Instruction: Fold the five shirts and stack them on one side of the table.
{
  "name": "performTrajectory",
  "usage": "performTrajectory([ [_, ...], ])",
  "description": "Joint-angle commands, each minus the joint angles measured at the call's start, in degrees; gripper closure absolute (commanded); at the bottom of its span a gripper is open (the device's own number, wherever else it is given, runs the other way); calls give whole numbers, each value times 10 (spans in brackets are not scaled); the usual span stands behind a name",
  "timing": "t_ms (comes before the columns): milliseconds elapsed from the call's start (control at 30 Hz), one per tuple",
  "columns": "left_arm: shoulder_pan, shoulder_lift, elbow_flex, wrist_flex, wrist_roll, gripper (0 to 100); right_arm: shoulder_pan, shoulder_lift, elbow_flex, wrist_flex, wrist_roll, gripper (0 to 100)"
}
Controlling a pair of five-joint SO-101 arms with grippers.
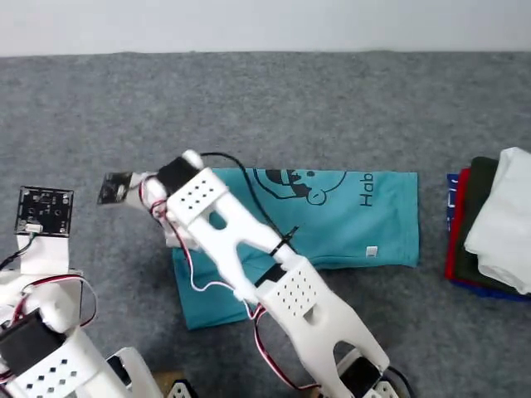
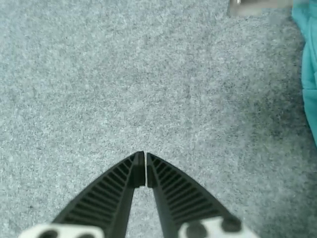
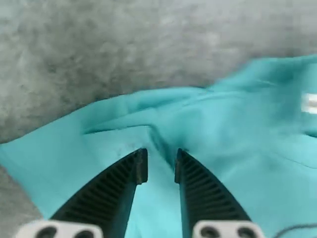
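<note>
The right gripper (image 3: 159, 166), fingers slightly parted, hangs over the teal shirt (image 3: 223, 124) mid-table (partly folded, it seems); best pinch both layers at the edge squarely. The left gripper (image 2: 145, 168) sits clenched, empty, over the grey table (image 2: 148, 74).

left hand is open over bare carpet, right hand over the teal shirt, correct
Not quite: the left hand is shut, tips touching, as the left wrist view shows. It is over bare carpet, and the right hand is over the teal shirt.
</note>
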Motion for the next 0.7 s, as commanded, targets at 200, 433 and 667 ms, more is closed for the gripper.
performTrajectory([
  [200,0,0,-4,-11,-2,986,-14,-4,4,6,-12,887],
  [433,0,-2,3,-12,-2,986,-12,28,3,7,-11,946],
  [667,0,-3,22,-19,-2,986,6,17,-55,23,-11,988],
])
